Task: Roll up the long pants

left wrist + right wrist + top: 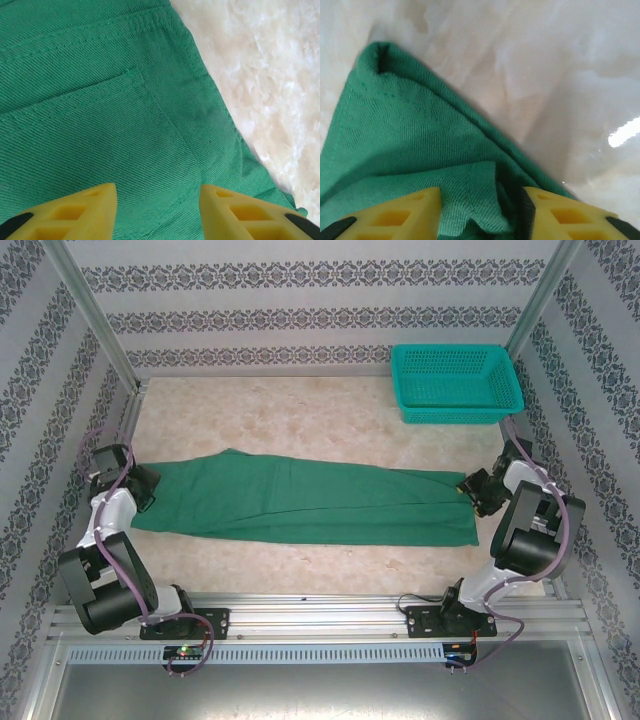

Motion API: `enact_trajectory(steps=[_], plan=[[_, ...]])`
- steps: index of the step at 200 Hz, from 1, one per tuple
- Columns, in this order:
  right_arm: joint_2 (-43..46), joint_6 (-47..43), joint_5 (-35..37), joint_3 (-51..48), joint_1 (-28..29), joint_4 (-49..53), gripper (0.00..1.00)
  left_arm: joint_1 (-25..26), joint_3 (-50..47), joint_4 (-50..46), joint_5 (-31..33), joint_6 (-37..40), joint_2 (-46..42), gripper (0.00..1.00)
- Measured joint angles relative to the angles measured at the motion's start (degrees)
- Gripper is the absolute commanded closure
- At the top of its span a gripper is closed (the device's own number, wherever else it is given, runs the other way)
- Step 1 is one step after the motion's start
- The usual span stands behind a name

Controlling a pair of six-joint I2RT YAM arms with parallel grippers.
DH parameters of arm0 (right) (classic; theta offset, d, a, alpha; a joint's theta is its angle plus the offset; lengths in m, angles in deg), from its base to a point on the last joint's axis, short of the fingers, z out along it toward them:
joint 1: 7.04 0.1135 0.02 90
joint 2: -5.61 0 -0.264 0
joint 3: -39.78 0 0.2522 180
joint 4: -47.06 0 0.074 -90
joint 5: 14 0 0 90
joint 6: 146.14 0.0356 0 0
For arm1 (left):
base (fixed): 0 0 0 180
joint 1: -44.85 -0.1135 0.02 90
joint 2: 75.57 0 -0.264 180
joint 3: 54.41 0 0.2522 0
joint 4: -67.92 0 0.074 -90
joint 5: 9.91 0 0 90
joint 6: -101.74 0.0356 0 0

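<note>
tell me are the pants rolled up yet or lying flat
Spread flat, not rolled. The pants lie stretched full length across the table; only the leg end at the right gripper is bunched a little.

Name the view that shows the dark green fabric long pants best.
Top external: the dark green fabric long pants lie flat at full length. Left wrist shows a patch with pocket seams; right wrist, a bunched hem corner.

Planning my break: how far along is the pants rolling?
Done: the pants lie flat, stretched across the table, no roll started. In hand: the right gripper straddles a raised fold at the leg hem; whether it pinches, I cannot tell. The left gripper hovers open over the waist end. Left: the whole rolling.
</note>
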Motion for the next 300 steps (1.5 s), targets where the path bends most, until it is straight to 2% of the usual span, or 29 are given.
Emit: enact_trajectory(steps=[19,33,117,138,181,214,222,237,260,283,300], plan=[[-0.2,0.5,-0.2,0.3,0.3,0.2,1.00,0.1,0.0,0.1,0.0,0.5,0.8,0.65],[-0.2,0.9,-0.1,1.4,0.3,0.9,1.00,0.1,0.0,0.2,0.0,0.8,1.3,0.67],[4.5,-0.1,3.1,19.9,0.7,8.0,1.00,0.1,0.2,1.4,-0.2,1.0,2.6,0.69],[3.4,-0.2,3.4,18.8,0.7,8.0,1.00,0.1,0.2,1.5,-0.5,1.0,2.7,0.69],[1.9,-0.4,5.9,10.1,-0.4,8.7,1.00,0.1,0.3,1.5,-0.1,1.8,2.7,0.72],[2.1,-0.7,7.0,9.2,-2.1,9.1,1.00,-0.6,2.8,-0.1,1.3,3.0,2.7,0.75],[2.3,-0.9,7.1,9.2,-2.3,9.2,1.00,-1.2,3.5,-0.1,1.2,3.1,2.7,0.72],[2.6,-1.1,7.1,9.2,-2.7,9.3,1.00,-2.7,4.8,-0.4,0.7,3.5,2.7,0.53],[2.6,-1.7,7.0,9.2,-2.8,9.3,1.00,-3.5,5.6,-1.9,-0.4,4.1,2.4,0.39],[2.6,-1.7,6.9,8.5,-2.8,8.8,1.00,-3.4,2.9,-3.7,0.3,3.0,-1.9,0.27],[2.6,-1.7,6.8,7.7,-2.8,8.4,1.00,-3.8,-2.8,-4.7,3.0,0.8,-10.0,0.23]])
